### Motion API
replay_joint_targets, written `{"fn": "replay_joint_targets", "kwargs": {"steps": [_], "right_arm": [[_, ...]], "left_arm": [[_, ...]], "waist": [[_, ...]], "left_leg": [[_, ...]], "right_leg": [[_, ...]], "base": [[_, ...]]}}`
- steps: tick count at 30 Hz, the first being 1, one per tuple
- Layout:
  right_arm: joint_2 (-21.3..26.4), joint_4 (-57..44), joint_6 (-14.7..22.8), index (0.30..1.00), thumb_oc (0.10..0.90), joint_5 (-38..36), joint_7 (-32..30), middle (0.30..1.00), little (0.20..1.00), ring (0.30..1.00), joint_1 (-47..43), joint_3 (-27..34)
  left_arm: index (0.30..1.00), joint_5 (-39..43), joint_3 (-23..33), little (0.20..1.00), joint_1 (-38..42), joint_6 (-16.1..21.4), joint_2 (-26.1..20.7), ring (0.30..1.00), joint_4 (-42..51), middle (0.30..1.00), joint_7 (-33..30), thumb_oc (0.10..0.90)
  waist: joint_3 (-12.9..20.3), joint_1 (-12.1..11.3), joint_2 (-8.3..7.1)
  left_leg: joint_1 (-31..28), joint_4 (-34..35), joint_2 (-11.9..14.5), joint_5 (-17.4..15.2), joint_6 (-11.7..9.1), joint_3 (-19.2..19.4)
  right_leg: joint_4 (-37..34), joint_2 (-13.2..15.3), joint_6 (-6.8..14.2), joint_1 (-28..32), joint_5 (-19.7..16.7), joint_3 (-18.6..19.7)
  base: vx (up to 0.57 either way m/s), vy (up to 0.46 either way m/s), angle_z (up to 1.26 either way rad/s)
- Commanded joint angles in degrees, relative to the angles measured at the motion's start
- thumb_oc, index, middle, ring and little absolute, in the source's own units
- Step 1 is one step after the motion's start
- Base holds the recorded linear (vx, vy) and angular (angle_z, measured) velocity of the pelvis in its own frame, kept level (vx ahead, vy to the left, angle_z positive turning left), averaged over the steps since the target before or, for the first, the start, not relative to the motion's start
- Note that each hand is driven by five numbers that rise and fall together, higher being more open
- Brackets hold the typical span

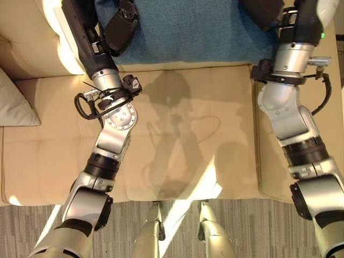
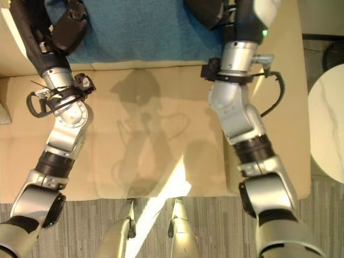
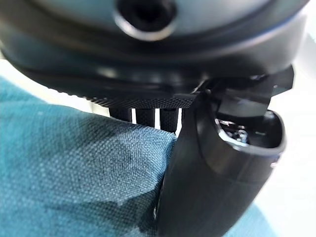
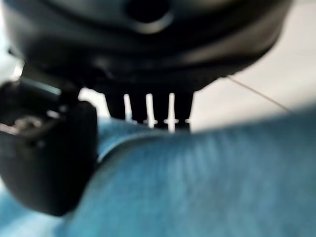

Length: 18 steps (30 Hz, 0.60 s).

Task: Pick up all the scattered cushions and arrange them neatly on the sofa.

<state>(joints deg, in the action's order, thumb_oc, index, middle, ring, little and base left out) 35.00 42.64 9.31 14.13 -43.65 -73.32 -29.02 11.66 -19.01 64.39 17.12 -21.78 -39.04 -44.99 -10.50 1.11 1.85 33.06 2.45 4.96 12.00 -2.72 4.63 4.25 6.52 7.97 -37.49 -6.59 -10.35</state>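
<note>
A teal cushion point(image 1: 188, 29) is held up over the beige sofa point(image 1: 177, 161), between my two hands. My left hand point(image 1: 121, 27) grips its left edge. In the left wrist view the thumb point(image 3: 212, 163) presses the front of the teal cloth point(image 3: 74, 173) and the fingers reach behind it. My right hand point(image 1: 263, 13) holds the cushion's right edge the same way. In the right wrist view its thumb point(image 4: 49, 153) lies on the cushion point(image 4: 212, 182), with the fingers behind.
A beige cushion point(image 1: 16, 102) rests at the sofa's left end. To the right of the sofa stands a round white marble table point(image 2: 328, 123). Grey wood floor point(image 1: 247, 226) runs along the sofa's front edge.
</note>
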Motion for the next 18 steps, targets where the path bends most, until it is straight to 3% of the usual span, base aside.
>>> {"fn": "replay_joint_targets", "kwargs": {"steps": [1,2,4,5,6,7,8,15,18], "right_arm": [[-1.6,-2.0,0.5,0.3,0.4,-7.6,0.6,0.3,0.3,0.3,-2.0,0.1],[-1.9,4.3,-0.5,0.3,0.4,-11.9,3.7,0.3,0.3,0.3,-5.2,-2.7],[-2.1,8.4,-0.4,0.3,0.4,-17.0,7.2,0.3,0.3,0.3,-7.3,-4.5],[-2.7,9.4,0.0,0.3,0.4,-19.7,8.8,0.3,0.3,0.3,-7.2,-4.6],[-2.7,10.2,-0.3,0.458,0.505,-21.0,10.1,0.458,0.458,0.458,-7.7,-5.2],[-2.9,10.8,-0.7,0.756,0.704,-21.8,11.2,0.756,0.756,0.756,-7.7,-5.8],[-3.5,11.1,-0.8,0.9,0.8,-22.9,12.9,0.9,0.9,0.9,-7.2,-6.7],[-3.7,10.9,-1.8,0.9,0.8,-21.4,15.4,0.9,0.9,0.9,-4.2,-7.8],[-3.1,9.6,-2.5,0.9,0.8,-21.2,15.2,0.9,0.9,0.9,-0.2,-4.6]], "left_arm": [[0.3,1.3,-7.1,0.3,10.4,5.7,-2.5,0.3,3.4,0.3,4.6,0.4],[0.3,4.7,-11.1,0.3,15.7,4.5,-3.4,0.3,-4.0,0.3,8.7,0.4],[0.3,6.5,-14.3,0.3,19.4,3.2,-4.3,0.3,-9.0,0.3,12.0,0.4],[0.349,6.8,-15.2,0.349,20.6,2.4,-4.9,0.349,-10.7,0.349,13.3,0.433],[0.596,7.5,-15.5,0.596,20.7,2.1,-4.9,0.596,-11.6,0.596,14.4,0.598],[0.9,8.3,-15.5,0.9,20.9,2.0,-4.9,0.9,-12.1,0.9,15.1,0.8],[0.9,9.1,-15.3,0.9,20.2,1.9,-5.0,0.9,-12.8,0.9,15.8,0.8],[0.9,11.0,-14.2,0.9,13.4,1.3,-3.7,0.9,-11.7,0.9,19.8,0.8],[0.9,14.8,-10.3,0.9,4.4,1.8,0.0,0.9,-8.7,0.9,21.2,0.8]], "waist": [[5.3,-0.1,-3.36],[4.7,0.1,-3.25],[4.1,0.3,-2.89],[3.9,0.3,-2.72],[3.6,0.4,-2.58],[3.3,0.4,-2.49],[3.1,0.4,-2.44],[3.3,0.4,-2.35],[3.4,0.2,-2.69]], "left_leg": [[2.0,2.5,-3.5,-3.8,-3.8,1.6],[3.6,2.5,-3.6,-3.4,-3.7,1.2],[5.3,2.5,-3.7,-2.9,-3.7,0.9],[6.1,2.5,-3.7,-2.8,-3.8,0.9],[6.6,2.5,-3.8,-2.7,-3.8,0.9],[7.1,2.5,-3.9,-2.6,-3.8,0.8],[7.6,2.5,-4.0,-2.5,-3.8,0.7],[9.0,2.5,-4.5,-2.0,-4.0,0.9],[9.0,2.5,-4.7,-1.9,-4.3,1.0]], "right_leg": [[-9.3,-0.4,2.5,0.6,-2.4,0.7],[-9.3,-0.5,2.6,-0.8,-2.9,0.9],[-9.3,-0.6,2.9,-2.6,-3.4,0.9],[-9.3,-0.6,3.0,-3.4,-3.6,0.9],[-9.3,-0.5,3.0,-4.0,-3.7,0.9],[-9.3,-0.6,3.0,-4.6,-3.8,0.9],[-9.3,-0.7,3.0,-5.1,-3.9,0.9],[-9.3,-0.6,3.0,-6.9,-4.4,0.7],[-9.3,-0.5,2.9,-6.8,-4.4,0.3]], "base": [[-0.02,-0.006,0.41],[-0.03,-0.003,0.45],[-0.02,0.01,0.19],[-0.02,0.015,0.31],[-0.01,0.011,0.12],[-0.02,0.014,-0.29],[-0.02,0.018,-0.46],[-0.02,0.001,0.12],[-0.03,-0.029,-0.15]]}}
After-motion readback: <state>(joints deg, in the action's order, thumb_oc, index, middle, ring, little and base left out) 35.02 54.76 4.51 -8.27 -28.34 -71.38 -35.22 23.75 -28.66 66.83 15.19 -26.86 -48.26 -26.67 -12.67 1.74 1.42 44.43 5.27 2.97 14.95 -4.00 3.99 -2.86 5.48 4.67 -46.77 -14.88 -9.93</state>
